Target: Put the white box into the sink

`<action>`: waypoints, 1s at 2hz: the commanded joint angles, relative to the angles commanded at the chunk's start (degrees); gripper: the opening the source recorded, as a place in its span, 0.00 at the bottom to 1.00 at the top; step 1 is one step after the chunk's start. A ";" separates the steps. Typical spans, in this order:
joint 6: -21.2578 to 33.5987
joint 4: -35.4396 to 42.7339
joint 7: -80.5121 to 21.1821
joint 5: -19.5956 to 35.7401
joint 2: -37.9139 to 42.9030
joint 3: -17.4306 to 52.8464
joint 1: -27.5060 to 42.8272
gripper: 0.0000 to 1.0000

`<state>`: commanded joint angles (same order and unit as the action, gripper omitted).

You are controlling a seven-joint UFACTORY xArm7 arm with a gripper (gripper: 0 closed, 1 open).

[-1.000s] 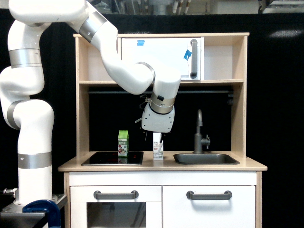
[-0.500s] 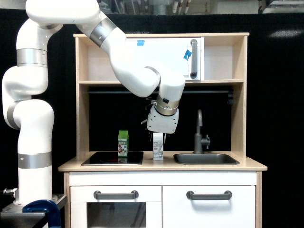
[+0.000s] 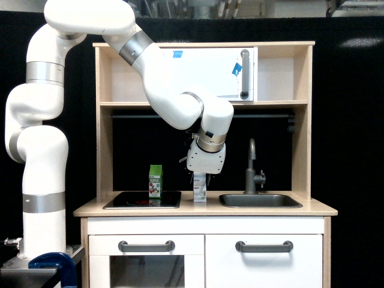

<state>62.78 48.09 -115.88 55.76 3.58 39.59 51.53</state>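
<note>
One carton mattered to me at that moment: the white box (image 3: 200, 191), which stood upright on the light wood surface (image 3: 204, 209), between the black glossy stove top (image 3: 143, 199) and the sink (image 3: 260, 200), just beside the sink's near rim on the exterior view's left. I had the pincer (image 3: 202, 174) directly above the box, the wrist housing hiding its top edge. From that angle I could not tell how wide the fingers stood or whether they had hold of the carton at all.

I judged I was in the grasping step, with the transfer not yet begun. The next move called for a firm pinch on the narrow carton, a lift straight up to clear the sink's rim, then a short carry toward the faucet (image 3: 252, 170) and a lowering into the basin.

The box looked like thin printed cardboard, tall and slim, with a reddish-brown picture low on its front, so I expected it to tip easily. The sink was a shallow rectangular basin of dark grey metal. On the stove top stood a green-topped juice carton (image 3: 155, 180), well clear of my path.
</note>
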 joint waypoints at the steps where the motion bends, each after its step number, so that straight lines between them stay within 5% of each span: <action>1: -1.27 -0.27 0.66 0.81 -0.10 -2.38 -0.60 0.00; 2: 1.56 2.89 1.21 -0.46 1.18 -3.51 -3.99 0.00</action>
<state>64.34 50.99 -114.67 55.30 4.77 36.08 47.55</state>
